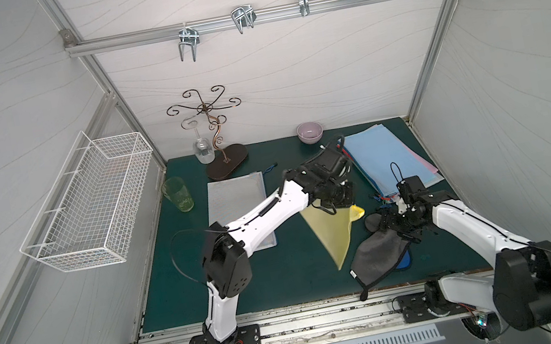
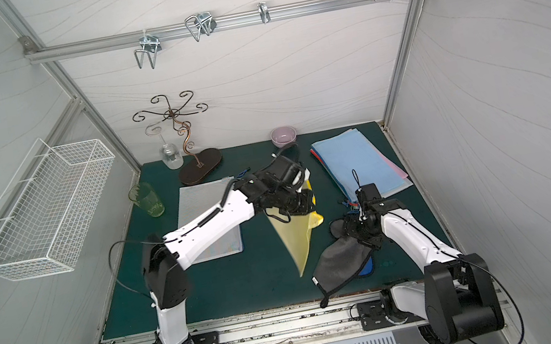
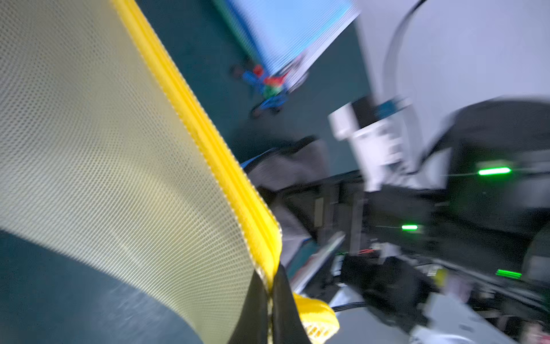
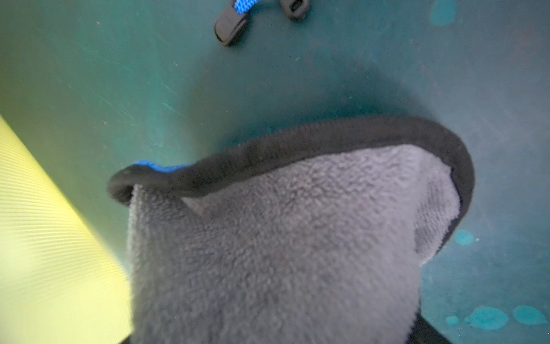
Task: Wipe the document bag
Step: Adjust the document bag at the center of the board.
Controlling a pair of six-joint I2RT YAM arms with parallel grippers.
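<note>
On the left wall hangs a white wire basket (image 1: pixel 88 202), a long box made of thin crossing wires. Next to it on the dark green mat (image 1: pixel 285 278) stands a see-through green glass cup (image 1: pixel 178 194). Behind it a curly brown metal stand (image 1: pixel 218 141) holds a clear wine glass (image 1: pixel 203 151) upside down. A flat grey mesh bag (image 1: pixel 236 195) lies on the mat, partly under the left arm. At the back sits a round, smooth purple bowl (image 1: pixel 310 132).

In the middle of the mat, the left pincer (image 3: pixel 270 309) is squeezed tight on the yellow document bag (image 1: pixel 333 235). It pinches a corner by the bright yellow zipper edge (image 3: pixel 214 143). The bag is thin netting full of tiny holes, and it hangs down to a point near the mat.

Further right lies a pile of flat bags (image 1: pixel 390 156), blue on top with pink peeking out below.

The fuzzy grey cloth (image 4: pixel 282 238) has a thick black rim and a bit of blue underneath. It lies under the right pincer (image 1: pixel 402 231), just beside the yellow bag. The cloth hides part of the jaws, but we can tell they are apart.

The cloth has a small white tag (image 1: pixel 353 274), too tiny to read.
</note>
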